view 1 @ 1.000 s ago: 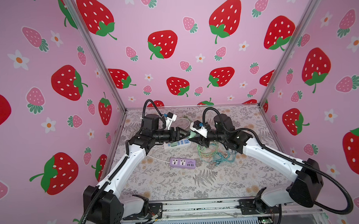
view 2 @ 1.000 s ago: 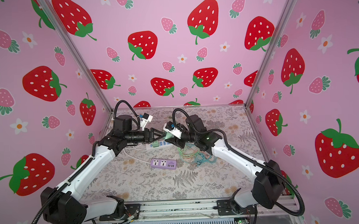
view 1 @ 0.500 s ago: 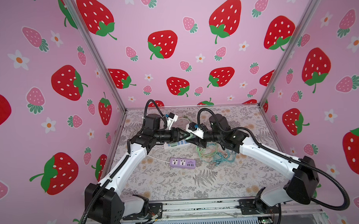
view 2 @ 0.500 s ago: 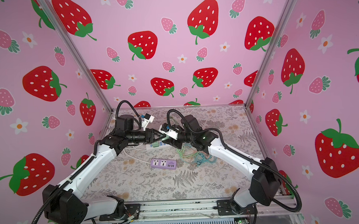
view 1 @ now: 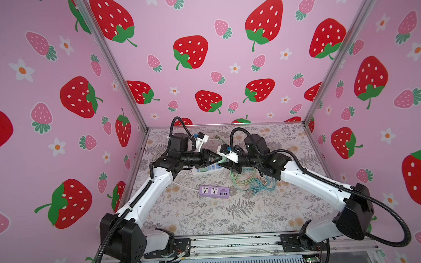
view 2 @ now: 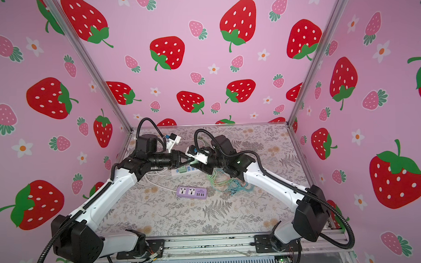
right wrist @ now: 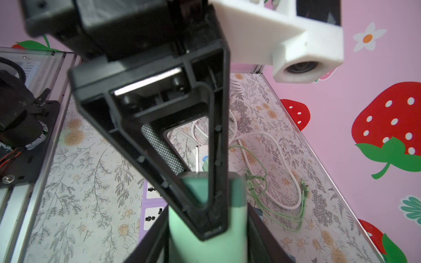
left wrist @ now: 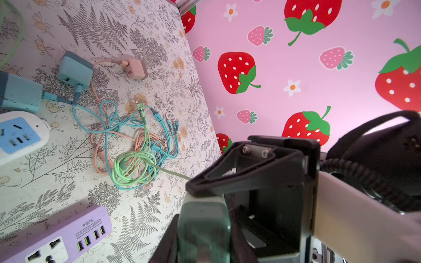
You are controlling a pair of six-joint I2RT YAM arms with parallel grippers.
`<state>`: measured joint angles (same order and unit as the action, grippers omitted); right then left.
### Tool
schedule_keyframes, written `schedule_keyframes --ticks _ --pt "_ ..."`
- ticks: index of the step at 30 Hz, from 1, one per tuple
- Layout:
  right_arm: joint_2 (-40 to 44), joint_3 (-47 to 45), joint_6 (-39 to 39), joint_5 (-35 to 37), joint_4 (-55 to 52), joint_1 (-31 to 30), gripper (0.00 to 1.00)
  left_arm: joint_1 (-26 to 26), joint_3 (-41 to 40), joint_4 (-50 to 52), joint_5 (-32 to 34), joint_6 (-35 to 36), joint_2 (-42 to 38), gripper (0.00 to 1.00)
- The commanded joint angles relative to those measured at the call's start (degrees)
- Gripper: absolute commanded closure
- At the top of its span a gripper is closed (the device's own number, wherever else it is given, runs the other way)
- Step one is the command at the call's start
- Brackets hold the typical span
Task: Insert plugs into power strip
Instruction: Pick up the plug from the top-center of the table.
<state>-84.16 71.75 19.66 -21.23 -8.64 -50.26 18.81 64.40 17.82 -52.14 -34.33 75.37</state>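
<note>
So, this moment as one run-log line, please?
phase: mid-air handover | left gripper: shut on mint green plug | right gripper: around same plug, grip unclear | white power strip: below

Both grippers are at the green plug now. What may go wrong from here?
1. The left gripper and right gripper both enclose the mint green plug in mid-air; if one releases before the other holds firmly, it may drop or twist.
2. Its green cable runs into the cable tangle; moving the plug could drag that pile or pull the plug askew.
</note>
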Motion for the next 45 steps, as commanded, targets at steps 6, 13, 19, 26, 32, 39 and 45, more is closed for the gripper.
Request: schedule_keyframes --ticks 6,13,19,26,32,39,45 --pt "8.96 -9.13 -13.99 0.89 7.77 1.81 0.22 0.35 2.09 -1.75 0.57 2.01 -0.25 1.0" --pt "17.7 -19.14 -33.17 -1.59 19.43 2.72 0.24 0.32 0.93 -8.92 2.48 1.12 -0.75 1.0" --pt "19.77 -29.8 -50.0 -5.92 39.76 2.71 0.26 0.27 -1.95 -21.15 2.14 -2.83 -0.85 1.0" --pt "14.92 -36.98 -61.84 -7.59 62.86 2.8 0.22 0.45 -5.1 -34.85 -0.59 -7.42 -1.45 1.0" --pt "8.33 -38.49 -70.52 -7.6 79.51 3.72 0.2 0.5 -7.37 -40.29 -2.29 -8.57 -3.76 1.0" --pt "3.75 -35.43 -75.12 -8.35 85.66 4.96 0.23 0.87 -8.99 -42.82 -4.02 -8.14 -5.91 1.0" --pt "3.13 -33.04 -75.63 -9.35 86.48 4.93 0.23 1.47 -9.73 -43.3 -5.14 -7.05 -6.38 1.0"
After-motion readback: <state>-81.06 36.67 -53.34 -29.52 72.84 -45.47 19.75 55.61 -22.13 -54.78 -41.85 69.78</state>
